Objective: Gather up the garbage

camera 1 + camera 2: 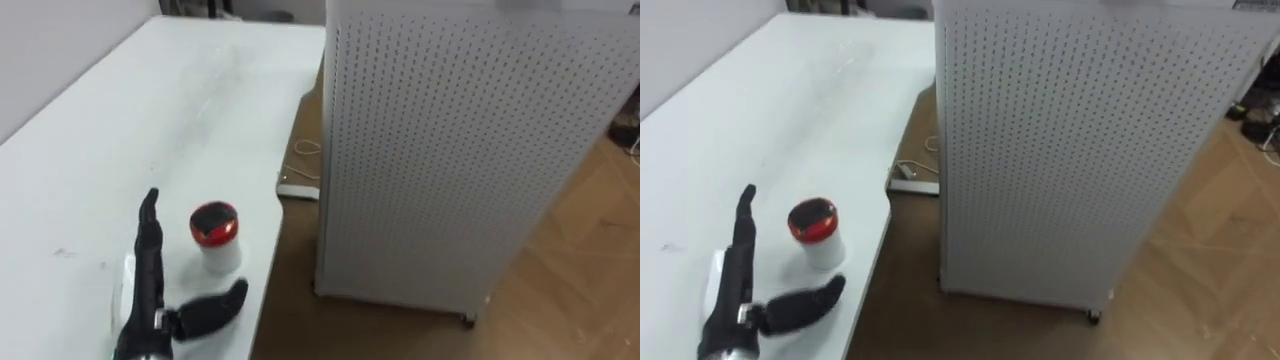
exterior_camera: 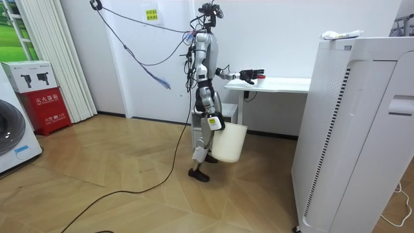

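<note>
- Left eye view: the left robot hand (image 1: 148,290) was open, the red-lidded jar (image 1: 215,238) at its 2 o'clock.
- I judged it should slide toward 3 o'clock, then close low.

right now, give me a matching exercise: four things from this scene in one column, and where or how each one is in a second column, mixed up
Things
1. red-lidded jar
2. left hand
3. white bucket
4. perforated white cabinet

Places or states
A. stands on the wooden floor, right of the table
B. hangs at the robot's hip, at its right hand
C. open, fingers straight, just left of the jar
D. upright on the table, near its right edge

Pairs: 1-D, 2-C, 3-B, 4-A
</note>
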Robot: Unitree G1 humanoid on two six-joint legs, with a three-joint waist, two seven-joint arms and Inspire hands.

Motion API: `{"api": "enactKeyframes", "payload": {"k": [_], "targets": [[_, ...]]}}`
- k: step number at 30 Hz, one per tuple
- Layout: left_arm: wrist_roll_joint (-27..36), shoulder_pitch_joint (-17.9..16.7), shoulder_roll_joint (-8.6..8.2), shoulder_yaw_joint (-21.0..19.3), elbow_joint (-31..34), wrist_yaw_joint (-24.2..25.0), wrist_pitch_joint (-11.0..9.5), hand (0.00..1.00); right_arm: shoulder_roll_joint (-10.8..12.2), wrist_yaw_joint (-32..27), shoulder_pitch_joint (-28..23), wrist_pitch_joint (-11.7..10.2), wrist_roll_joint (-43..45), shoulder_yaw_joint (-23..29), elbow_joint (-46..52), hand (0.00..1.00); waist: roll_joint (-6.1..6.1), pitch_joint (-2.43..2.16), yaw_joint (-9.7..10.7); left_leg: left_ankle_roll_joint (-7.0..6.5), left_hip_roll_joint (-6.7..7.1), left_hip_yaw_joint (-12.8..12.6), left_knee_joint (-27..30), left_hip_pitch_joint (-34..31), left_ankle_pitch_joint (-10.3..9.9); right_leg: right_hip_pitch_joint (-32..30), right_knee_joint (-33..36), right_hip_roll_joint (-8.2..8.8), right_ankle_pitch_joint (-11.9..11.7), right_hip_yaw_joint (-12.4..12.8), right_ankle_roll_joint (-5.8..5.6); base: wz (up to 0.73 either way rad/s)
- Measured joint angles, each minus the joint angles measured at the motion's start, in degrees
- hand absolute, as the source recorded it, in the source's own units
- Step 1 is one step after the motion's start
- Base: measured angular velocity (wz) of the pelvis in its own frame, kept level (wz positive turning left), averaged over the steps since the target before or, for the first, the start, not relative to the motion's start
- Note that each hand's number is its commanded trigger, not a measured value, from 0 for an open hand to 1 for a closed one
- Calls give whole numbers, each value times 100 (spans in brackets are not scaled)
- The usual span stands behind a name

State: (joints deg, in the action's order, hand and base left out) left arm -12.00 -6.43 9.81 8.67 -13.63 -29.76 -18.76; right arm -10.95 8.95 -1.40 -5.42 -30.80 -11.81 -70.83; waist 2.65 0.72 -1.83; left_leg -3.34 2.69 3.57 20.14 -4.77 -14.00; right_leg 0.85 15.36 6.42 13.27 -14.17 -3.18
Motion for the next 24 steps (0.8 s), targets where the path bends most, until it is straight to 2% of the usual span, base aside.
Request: {"api": "enactKeyframes", "payload": {"k": [3,5,8,10,13,17,20,24], "targets": [[21,-1,1,60,-16,13,0,0,0,168,-4,0,20,-6,-14,100,61,12,25,4,-2,46,-107,147,2,212,-198,-40,-9,-16,2,8],[20,-17,2,62,-73,13,0,0,-1,238,-6,1,26,-8,-19,100,109,-15,27,6,-5,64,-137,157,3,247,-270,-54,-13,-13,8,3],[191,-18,0,79,-246,25,2,0,-4,278,-3,1,180,-6,-7,100,181,14,45,19,-4,120,-189,220,11,291,-288,-64,-16,45,12,2],[515,-24,2,88,-470,67,1,0,-6,305,-2,-1,306,15,14,100,202,11,86,20,-3,121,-253,297,12,339,-290,-63,-16,63,12,2],[706,-13,9,144,-462,69,-19,0,-9,323,2,-2,419,7,71,100,196,11,97,20,4,106,-289,353,12,366,-288,-59,-16,154,12,0],[902,28,9,160,-460,59,-20,0,-10,322,-35,-5,443,7,188,100,191,12,148,20,10,96,-290,332,11,368,-319,-59,-16,158,12,2],[1151,76,7,159,-500,9,-41,0,-21,310,-62,-5,443,8,214,100,168,13,165,20,1,-26,-300,335,11,391,-386,-66,-21,199,4,-6],[1461,167,10,157,-712,-19,-127,0,-28,245,-115,-5,460,11,235,100,92,-31,170,27,-8,-49,-310,352,15,378,-379,-79,-27,265,-2,-6]]}}
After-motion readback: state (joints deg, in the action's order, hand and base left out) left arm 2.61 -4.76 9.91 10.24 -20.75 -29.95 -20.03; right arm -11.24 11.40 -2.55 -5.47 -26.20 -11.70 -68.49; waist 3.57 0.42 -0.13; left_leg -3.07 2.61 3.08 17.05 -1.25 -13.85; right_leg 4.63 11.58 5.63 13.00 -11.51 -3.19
